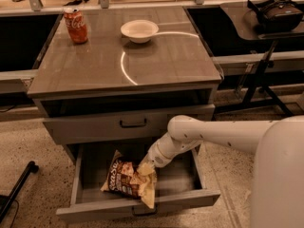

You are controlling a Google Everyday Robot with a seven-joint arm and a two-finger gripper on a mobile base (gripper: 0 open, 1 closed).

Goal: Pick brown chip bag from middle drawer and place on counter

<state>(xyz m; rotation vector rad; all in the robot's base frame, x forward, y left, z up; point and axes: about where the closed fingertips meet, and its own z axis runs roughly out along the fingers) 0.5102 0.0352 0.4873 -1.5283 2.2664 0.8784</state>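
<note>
The brown chip bag [124, 178] lies in the open middle drawer [190, 202], left of its centre, with the white lettering facing up and a cream end bent up towards the front. My gripper [144, 169] reaches down into the drawer from the right and is at the bag's upper right edge, touching or just over it. The white arm [209, 134] runs from the lower right across the drawer. The counter [95, 65] above is the glossy wood-grain cabinet top.
A red soda can [76, 26] stands at the counter's back left and a white bowl [139, 31] at its back middle. The drawer above [95, 126] is shut. A dark side table with a headset [278, 13] stands at the right; a dark stand leg [19, 186] lies lower left.
</note>
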